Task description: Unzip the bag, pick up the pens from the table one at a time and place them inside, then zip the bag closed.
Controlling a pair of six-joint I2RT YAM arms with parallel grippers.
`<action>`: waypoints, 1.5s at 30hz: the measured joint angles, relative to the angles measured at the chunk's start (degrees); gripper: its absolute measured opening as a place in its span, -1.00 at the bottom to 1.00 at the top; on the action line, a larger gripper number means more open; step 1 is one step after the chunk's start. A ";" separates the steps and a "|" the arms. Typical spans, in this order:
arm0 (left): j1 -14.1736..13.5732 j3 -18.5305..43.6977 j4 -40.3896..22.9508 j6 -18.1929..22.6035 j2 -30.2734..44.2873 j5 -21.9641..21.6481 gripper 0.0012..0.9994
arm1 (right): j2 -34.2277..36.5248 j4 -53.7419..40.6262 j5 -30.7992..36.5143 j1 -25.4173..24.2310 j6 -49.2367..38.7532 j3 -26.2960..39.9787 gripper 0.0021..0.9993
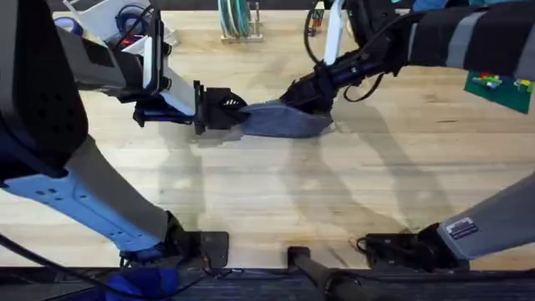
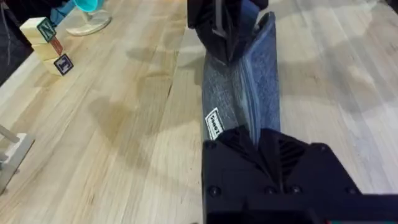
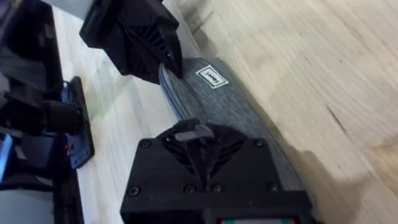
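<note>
You have both grippers, left (image 1: 238, 113) and right (image 1: 292, 99), pinching the bag (image 1: 280, 121); no pens lie out, so only zipping seems left.

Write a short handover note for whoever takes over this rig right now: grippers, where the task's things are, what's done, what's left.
Left gripper: shut on one end of the bag.
Right gripper: shut partway along the bag's top edge, apparently on the zipper.
The bag lies mid-table, stretched between both grippers; its white label faces up.
Pens: none seen on the table, so probably inside already; cannot confirm.
Zipper: looks closed along the visible edge, but parts are hidden by the grippers.
Left: check the zipper is fully shut, then release both grippers.
</note>
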 joint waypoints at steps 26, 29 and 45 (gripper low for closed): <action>0.04 -0.07 0.96 0.00 0.00 0.48 -0.92 | 0.02 -10.75 -5.20 -10.20 -6.28 0.00 -0.94; 0.09 -0.09 0.93 0.00 0.00 0.48 -0.92 | 0.00 -12.23 -5.20 -11.49 -7.29 0.00 -0.94; 0.24 -0.11 0.93 0.00 0.00 0.63 -0.92 | 0.02 -18.92 -5.26 -18.16 -12.76 0.00 -0.94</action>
